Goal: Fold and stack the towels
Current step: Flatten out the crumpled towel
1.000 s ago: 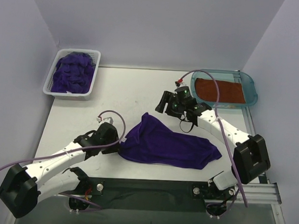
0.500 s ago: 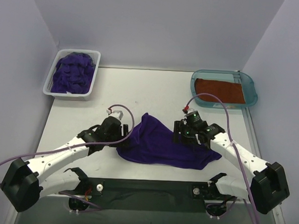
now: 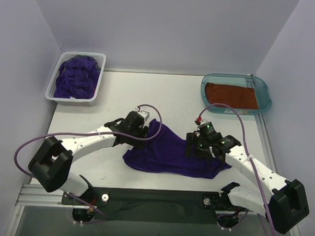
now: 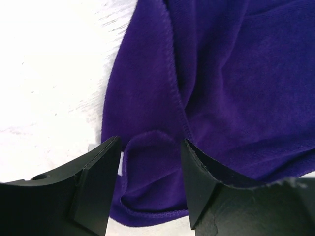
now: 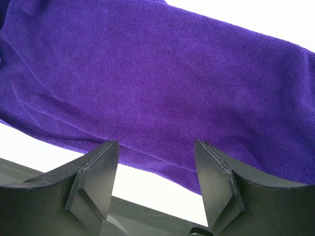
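Left gripper (image 4: 150, 146) hangs over the upper-left corner of the rumpled deep purple terry-cloth towel (image 3: 169, 152), fingers spread. They straddle a curled bit of stitched hem and do not pinch it. The right gripper (image 5: 156, 145) is also spread, set low over the towel's right part, with the near hem running between its fingers; it holds nothing.

That towel lies in the middle of the white bench (image 3: 122, 95). Its long axis runs across the top view from upper left down to lower right. The end towards the left arm rises to a narrow peak, and the other end trails off at the lower right of centre. It is bunched rather than flat.

I judge the step in hand to be taking hold of this towel so it can be spread out before any fold. The next move calls for each gripper to settle on a corner or hem and close on one layer only, so the cloth can be drawn taut along its length.

More purple towels (image 3: 75, 75) are heaped in the white slotted plastic basket (image 3: 52, 92) at upper left. A folded rust-orange towel (image 3: 231, 95) lies in the translucent teal plastic tray (image 3: 266, 100) at upper right.
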Available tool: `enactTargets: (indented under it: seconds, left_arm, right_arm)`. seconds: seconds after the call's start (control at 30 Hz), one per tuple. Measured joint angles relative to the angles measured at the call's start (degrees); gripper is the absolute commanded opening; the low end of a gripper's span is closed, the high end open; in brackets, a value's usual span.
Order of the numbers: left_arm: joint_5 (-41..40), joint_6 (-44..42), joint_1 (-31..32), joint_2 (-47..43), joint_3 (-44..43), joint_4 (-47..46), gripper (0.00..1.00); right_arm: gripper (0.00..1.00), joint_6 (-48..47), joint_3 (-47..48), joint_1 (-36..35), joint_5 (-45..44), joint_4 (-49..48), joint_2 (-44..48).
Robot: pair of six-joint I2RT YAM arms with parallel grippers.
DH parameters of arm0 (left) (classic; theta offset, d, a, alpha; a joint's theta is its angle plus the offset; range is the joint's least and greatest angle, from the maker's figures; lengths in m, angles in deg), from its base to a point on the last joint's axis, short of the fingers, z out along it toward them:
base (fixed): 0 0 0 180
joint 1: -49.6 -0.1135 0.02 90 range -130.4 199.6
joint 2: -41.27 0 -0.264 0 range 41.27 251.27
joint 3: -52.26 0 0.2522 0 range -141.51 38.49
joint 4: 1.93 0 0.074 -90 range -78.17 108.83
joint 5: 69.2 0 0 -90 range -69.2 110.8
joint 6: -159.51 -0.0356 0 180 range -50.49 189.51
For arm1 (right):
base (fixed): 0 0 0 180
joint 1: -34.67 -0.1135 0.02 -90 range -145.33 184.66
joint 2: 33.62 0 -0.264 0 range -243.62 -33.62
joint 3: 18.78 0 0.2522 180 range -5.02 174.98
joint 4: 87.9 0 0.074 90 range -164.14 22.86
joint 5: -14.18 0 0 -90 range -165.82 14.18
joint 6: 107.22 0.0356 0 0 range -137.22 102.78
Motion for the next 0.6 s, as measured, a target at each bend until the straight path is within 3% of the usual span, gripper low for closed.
enactTargets:
  seconds: [0.4,0.6]
  left_arm:
    - [5.0,-4.9,0.0,6.8,-3.4,2.4,0.59]
    - [7.2,-5.7,0.0,6.8,-3.5,4.0,0.51]
  right_arm:
    - [0.63,-1.1,0.0,0.0,0.0,0.5,0.0]
    - [0.63,-1.3,0.0,0.1,0.0,0.5,0.0]
